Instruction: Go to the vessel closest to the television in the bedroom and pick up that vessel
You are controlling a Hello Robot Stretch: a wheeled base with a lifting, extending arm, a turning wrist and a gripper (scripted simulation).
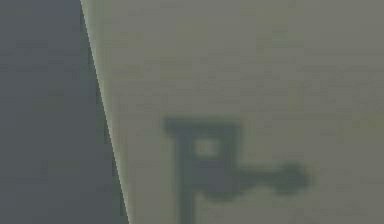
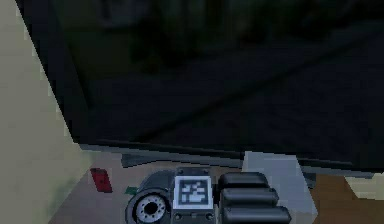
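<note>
Television (image 2: 220, 70) past the top edge, tiny red blob (image 2: 102, 180) indistinct

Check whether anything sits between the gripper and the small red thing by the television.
Only a tiny green speck on the wooden top lies between the gripper and the red thing. Whether that is the vessel cannot be told.

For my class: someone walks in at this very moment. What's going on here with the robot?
A robot stands close against a large dark television that rests on a wooden surface. Its tool sits at the arm side view's bottom edge, near a small red object; whether it holds anything cannot be told. Ahead is a plain pale wall.
</note>
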